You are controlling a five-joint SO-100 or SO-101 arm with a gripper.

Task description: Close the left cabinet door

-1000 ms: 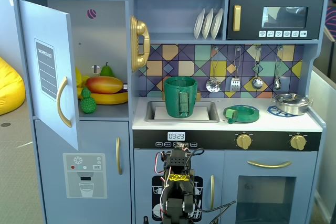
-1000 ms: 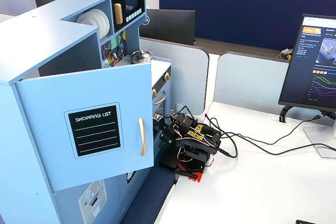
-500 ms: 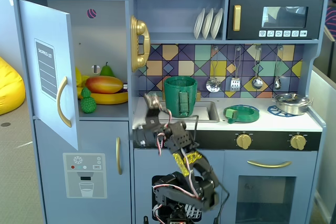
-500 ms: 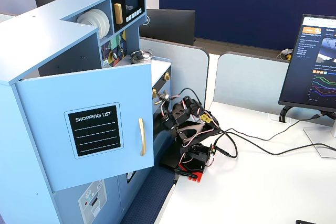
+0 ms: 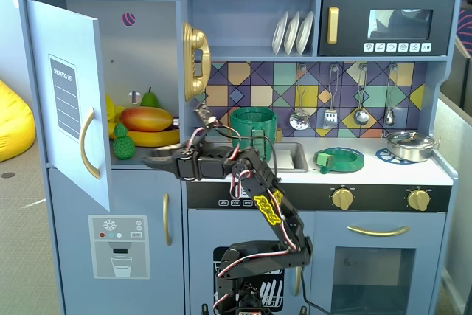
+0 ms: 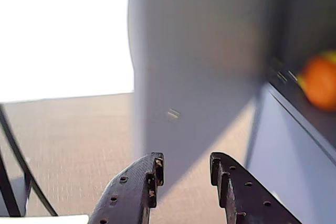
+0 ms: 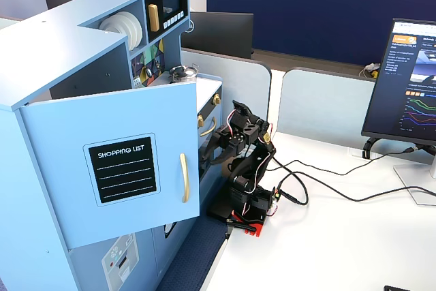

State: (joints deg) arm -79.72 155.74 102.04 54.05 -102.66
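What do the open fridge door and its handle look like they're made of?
The left cabinet door looks like painted wood or fibreboard: a flat, matte light-blue panel with a square-cut edge, though the paint hides the core. Its gold handle reads as glossy plastic with a metallic finish, judging by its even sheen; it could be coated metal.

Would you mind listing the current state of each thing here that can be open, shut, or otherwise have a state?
left cabinet door: swung wide open, fruit shelf exposed
gripper: open, empty, reaching behind the door's inner side
microwave door: shut
lower fridge door: shut
oven door: shut
monitor: switched on, showing graphs
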